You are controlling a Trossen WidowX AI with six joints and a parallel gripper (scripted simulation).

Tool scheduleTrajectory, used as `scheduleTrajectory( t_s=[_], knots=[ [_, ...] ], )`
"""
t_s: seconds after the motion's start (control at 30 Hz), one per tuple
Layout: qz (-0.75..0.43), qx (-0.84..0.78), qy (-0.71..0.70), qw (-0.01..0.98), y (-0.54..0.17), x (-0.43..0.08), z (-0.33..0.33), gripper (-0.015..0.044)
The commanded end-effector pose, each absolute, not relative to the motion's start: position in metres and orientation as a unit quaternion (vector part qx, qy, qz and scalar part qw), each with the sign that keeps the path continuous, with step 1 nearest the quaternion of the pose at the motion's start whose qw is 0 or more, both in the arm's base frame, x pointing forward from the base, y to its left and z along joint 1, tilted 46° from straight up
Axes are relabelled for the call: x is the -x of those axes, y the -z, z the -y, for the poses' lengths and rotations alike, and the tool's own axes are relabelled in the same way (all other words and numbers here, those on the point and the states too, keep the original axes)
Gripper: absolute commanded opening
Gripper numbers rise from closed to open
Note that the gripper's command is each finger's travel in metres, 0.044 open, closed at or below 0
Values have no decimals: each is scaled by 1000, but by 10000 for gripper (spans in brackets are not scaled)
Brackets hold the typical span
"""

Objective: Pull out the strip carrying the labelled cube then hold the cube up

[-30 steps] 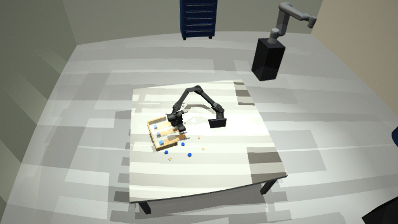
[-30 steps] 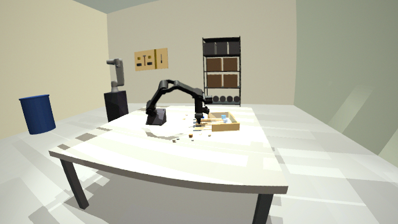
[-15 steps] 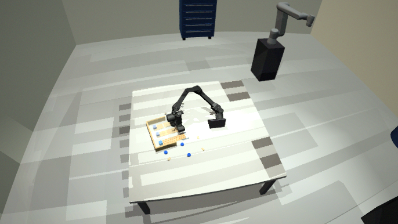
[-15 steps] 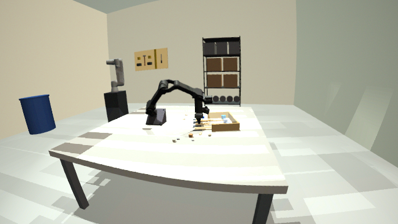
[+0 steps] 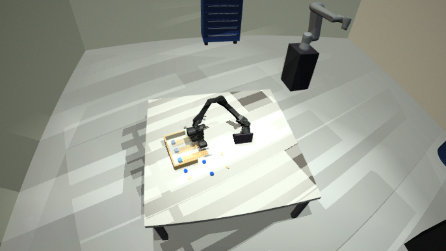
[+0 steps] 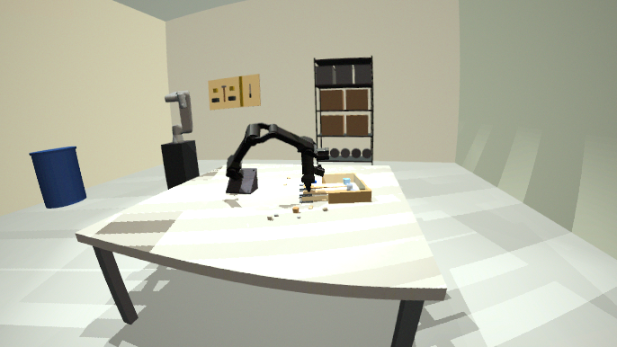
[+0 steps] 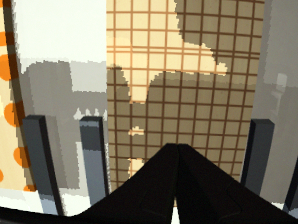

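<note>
My gripper (image 6: 308, 189) (image 7: 176, 153) is shut and empty, its tips over a strip with a brown grid pattern (image 5: 188, 149) (image 7: 200, 115). A closely spaced double line crosses this strip in the wrist view. An orange-dotted strip (image 5: 195, 157) (image 7: 7, 100) lies to its left in the wrist view. A third, plain-looking strip (image 5: 179, 142) lies on the far side in the top view. A blue cube (image 5: 180, 160) is at the dotted strip's inner end, a paler one (image 5: 176, 150) at the grid strip's, another (image 5: 173, 142) at the third's. No label is readable.
The strips lie in a wooden-walled tray (image 6: 350, 197). Dark upright bars (image 7: 93, 160) (image 7: 260, 160) stand either side of the grid strip. Blue balls (image 5: 204, 161) (image 5: 185, 170) (image 5: 211, 173) and small tan pieces (image 5: 227, 167) lie beside the tray. A brown piece (image 6: 295, 209) and small bits lie across from them.
</note>
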State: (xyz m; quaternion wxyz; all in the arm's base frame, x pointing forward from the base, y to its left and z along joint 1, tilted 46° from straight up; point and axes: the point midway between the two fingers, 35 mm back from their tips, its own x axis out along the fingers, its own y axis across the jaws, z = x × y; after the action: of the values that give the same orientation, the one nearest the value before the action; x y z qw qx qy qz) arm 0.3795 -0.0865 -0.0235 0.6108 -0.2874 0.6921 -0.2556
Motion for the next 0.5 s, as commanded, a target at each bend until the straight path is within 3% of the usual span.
scheduleTrajectory(
  t_s=[0.0, 0.47],
  knots=[
    [-696, 288, 256, 606, 25, -371, 90, 0],
    [-697, 288, 256, 605, 23, -350, 90, 0]
  ],
)
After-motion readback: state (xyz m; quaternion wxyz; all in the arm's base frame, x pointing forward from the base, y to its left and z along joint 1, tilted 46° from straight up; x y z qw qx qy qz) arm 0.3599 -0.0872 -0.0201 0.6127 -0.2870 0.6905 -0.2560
